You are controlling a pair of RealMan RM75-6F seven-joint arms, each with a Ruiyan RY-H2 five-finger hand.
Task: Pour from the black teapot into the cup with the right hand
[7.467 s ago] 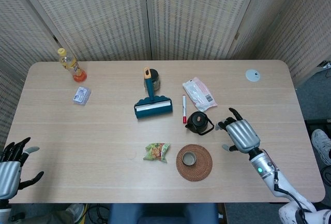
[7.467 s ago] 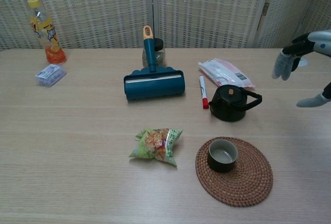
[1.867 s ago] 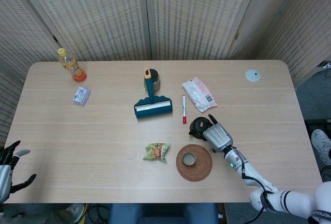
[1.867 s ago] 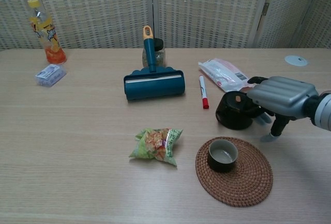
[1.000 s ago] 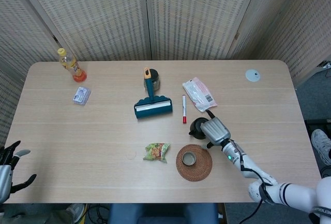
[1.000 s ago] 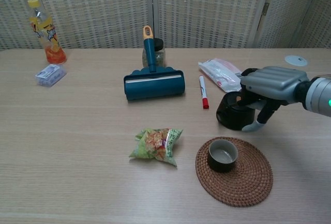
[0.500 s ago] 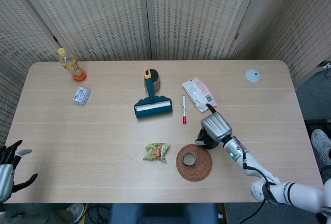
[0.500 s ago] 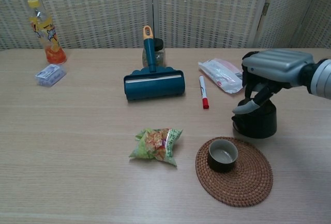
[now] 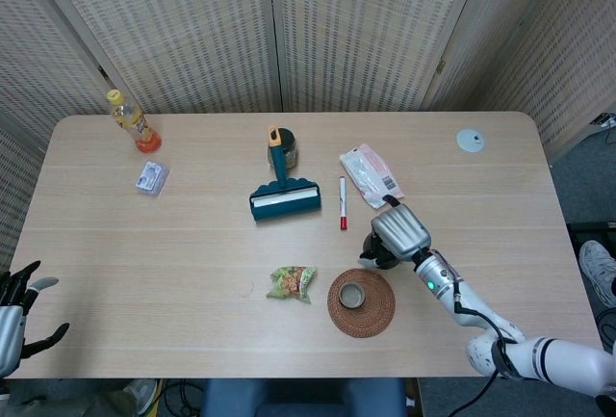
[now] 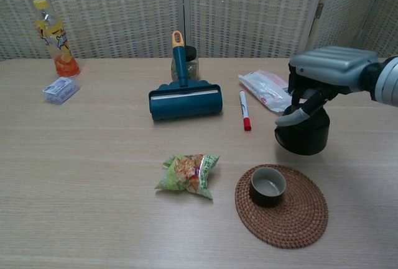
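Observation:
My right hand (image 10: 323, 73) (image 9: 399, 229) grips the black teapot (image 10: 303, 133) (image 9: 375, 249) by its handle and holds it off the table, roughly level, above and to the right of the cup. The dark cup (image 10: 267, 186) (image 9: 352, 295) stands upright on a round woven coaster (image 10: 292, 219) (image 9: 375, 313). In the head view the hand covers most of the teapot. My left hand (image 9: 14, 316) hangs with fingers spread at the table's near left corner, holding nothing.
A green snack bag (image 10: 186, 173) lies left of the coaster. Behind the teapot are a red-capped marker (image 10: 244, 110) and a white-pink packet (image 10: 267, 89). A teal lint roller (image 10: 185, 98), an orange drink bottle (image 10: 55, 33) and a small wrapped packet (image 10: 60, 89) sit farther left.
My right hand closed on the teapot's handle, lifted it off the table and carried it toward the cup. The left hand has stayed still.

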